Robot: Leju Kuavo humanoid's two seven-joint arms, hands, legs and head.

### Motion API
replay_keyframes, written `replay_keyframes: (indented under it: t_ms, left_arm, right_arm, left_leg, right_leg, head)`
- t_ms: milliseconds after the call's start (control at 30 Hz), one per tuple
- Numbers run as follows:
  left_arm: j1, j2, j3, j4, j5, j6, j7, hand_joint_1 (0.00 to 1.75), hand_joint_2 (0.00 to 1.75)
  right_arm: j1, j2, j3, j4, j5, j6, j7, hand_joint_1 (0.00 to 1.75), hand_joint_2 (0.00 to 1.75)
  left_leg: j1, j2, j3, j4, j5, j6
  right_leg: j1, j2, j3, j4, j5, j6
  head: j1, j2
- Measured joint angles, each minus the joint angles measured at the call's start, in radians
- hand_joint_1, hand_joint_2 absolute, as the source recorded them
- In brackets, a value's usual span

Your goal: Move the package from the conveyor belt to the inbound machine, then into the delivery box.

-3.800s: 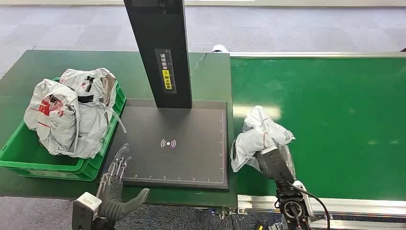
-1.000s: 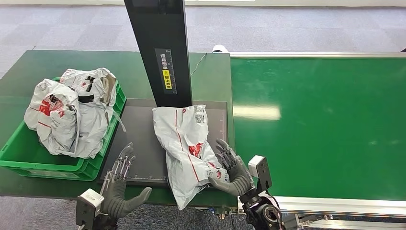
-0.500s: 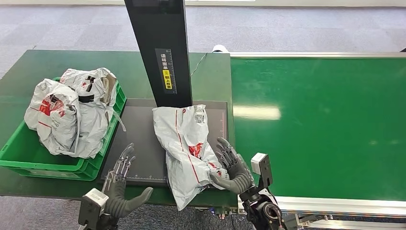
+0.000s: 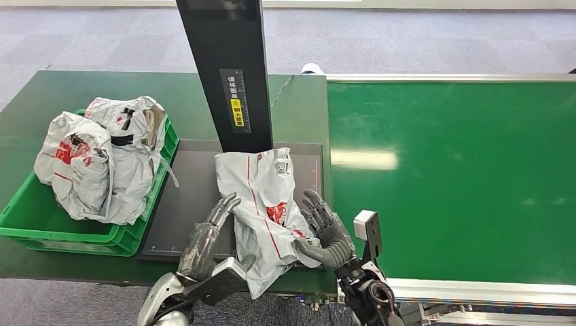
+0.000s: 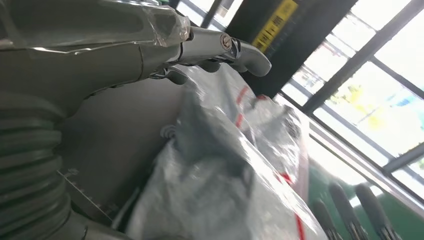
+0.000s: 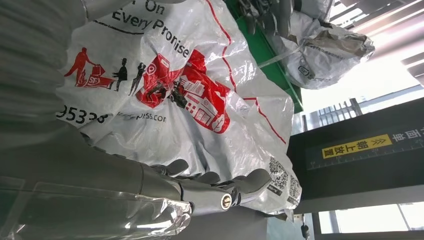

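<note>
The package (image 4: 265, 210), a grey-white plastic mailer with red print, lies on the dark plate of the inbound machine (image 4: 204, 190), its near end hanging over the edge of the surface (image 4: 41, 95). The left hand (image 4: 207, 234) reaches in at its left side, fingers extended and apart, seemingly touching the bag without gripping it. The right hand (image 4: 325, 231) rests spread against its right side, holding nothing. The green delivery box (image 4: 27, 217) at left is heaped with three or so similar bagged parcels (image 4: 102, 156). The conveyor belt (image 4: 448, 176) runs to the right.
</note>
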Motion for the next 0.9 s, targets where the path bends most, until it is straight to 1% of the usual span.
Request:
replay_keyframes:
  t_ms: [200, 333, 667, 800, 900]
  left_arm:
    - [-0.043, 0.027, -0.077, 0.028, -0.005, -0.02, 0.0, 0.0, 1.75]
    - [-0.052, 0.038, -0.098, 0.039, -0.005, -0.02, 0.0, 0.0, 1.75]
    - [-0.064, 0.051, -0.118, 0.051, -0.005, -0.023, 0.0, 0.0, 1.75]
    - [-0.07, 0.064, -0.154, 0.051, -0.006, -0.04, 0.002, 0.0, 1.75]
    - [-0.085, 0.074, -0.195, 0.049, -0.016, -0.064, 0.022, 0.0, 1.75]
  right_arm:
    - [-0.012, 0.0, 0.0, 0.014, -0.005, 0.002, -0.003, 0.0, 1.75]
    - [-0.016, 0.0, -0.001, 0.021, -0.007, 0.002, -0.003, 0.0, 1.75]
    - [-0.02, 0.0, -0.002, 0.032, -0.009, 0.002, -0.003, 0.0, 1.75]
    - [-0.022, 0.0, -0.002, 0.039, -0.015, 0.002, -0.004, 0.0, 1.75]
    - [-0.025, 0.0, -0.003, 0.042, -0.019, 0.002, -0.002, 0.0, 1.75]
  left_leg:
    - [0.0, 0.0, 0.0, 0.0, 0.0, 0.0]
    - [0.0, 0.0, 0.0, 0.0, 0.0, 0.0]
    - [0.0, 0.0, 0.0, 0.0, 0.0, 0.0]
    - [0.0, 0.0, 0.0, 0.0, 0.0, 0.0]
    - [0.0, 0.0, 0.0, 0.0, 0.0, 0.0]
  right_leg:
    - [0.0, 0.0, 0.0, 0.0, 0.0, 0.0]
    - [0.0, 0.0, 0.0, 0.0, 0.0, 0.0]
    - [0.0, 0.0, 0.0, 0.0, 0.0, 0.0]
    - [0.0, 0.0, 0.0, 0.0, 0.0, 0.0]
    - [0.0, 0.0, 0.0, 0.0, 0.0, 0.0]
  head:
    - [0.0, 0.0]
    - [0.0, 0.0]
    - [0.0, 0.0]
    - [0.0, 0.0]
    - [0.0, 0.0]
